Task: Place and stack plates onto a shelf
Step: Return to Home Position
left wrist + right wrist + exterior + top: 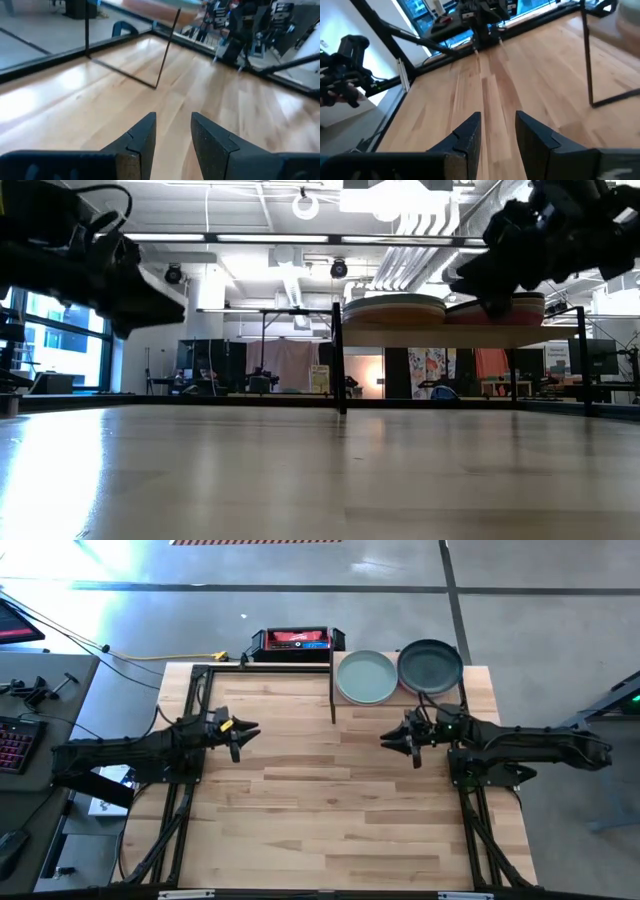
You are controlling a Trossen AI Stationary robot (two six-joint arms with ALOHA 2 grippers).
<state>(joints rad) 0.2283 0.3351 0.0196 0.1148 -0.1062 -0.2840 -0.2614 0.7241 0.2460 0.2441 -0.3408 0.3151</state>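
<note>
The shelf (420, 337) stands at the table's far right, its black post (332, 690) toward the middle. Two stacks of plates rest on it. From above, a sage green plate (366, 677) tops the left stack and a charcoal plate (430, 665) the right one. The low view shows peach and tan rims (395, 308) and a pink rim (515, 308) beneath. My left gripper (248, 730) hovers open over the table's left half, pointing right. My right gripper (388, 740) hovers open just near of the shelf, pointing left. Both are empty.
A black-and-red box (297, 640) sits past the table's far edge, left of the shelf. A side desk with a keyboard (10, 745) stands left of the table. Bare plank tabletop (320, 800) spreads between the grippers and toward the near edge.
</note>
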